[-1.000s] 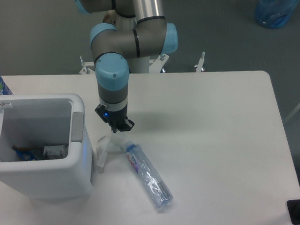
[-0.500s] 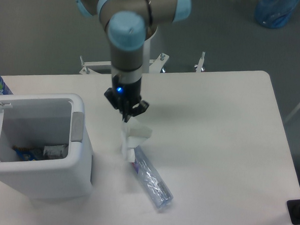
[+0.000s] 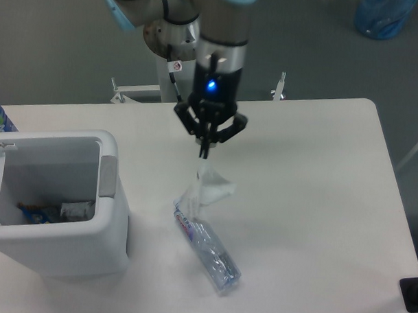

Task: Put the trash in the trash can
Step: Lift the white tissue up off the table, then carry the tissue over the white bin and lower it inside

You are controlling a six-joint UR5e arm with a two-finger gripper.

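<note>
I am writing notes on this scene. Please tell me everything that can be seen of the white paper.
The paper is a thin, crumpled white sheet, like tissue. It hangs in the air from the gripper, whose fingertips pinch its narrow top end. Below, it widens into loose folds, with one flap sticking out to the right. Its lower end hangs near the top of the bottle, which lies on the table; whether they touch cannot be told. The bin stands apart, to the left.

White table [image 3: 311, 167] with trash can [image 3: 54, 251] and plastic bottle [image 3: 207, 248].
</note>
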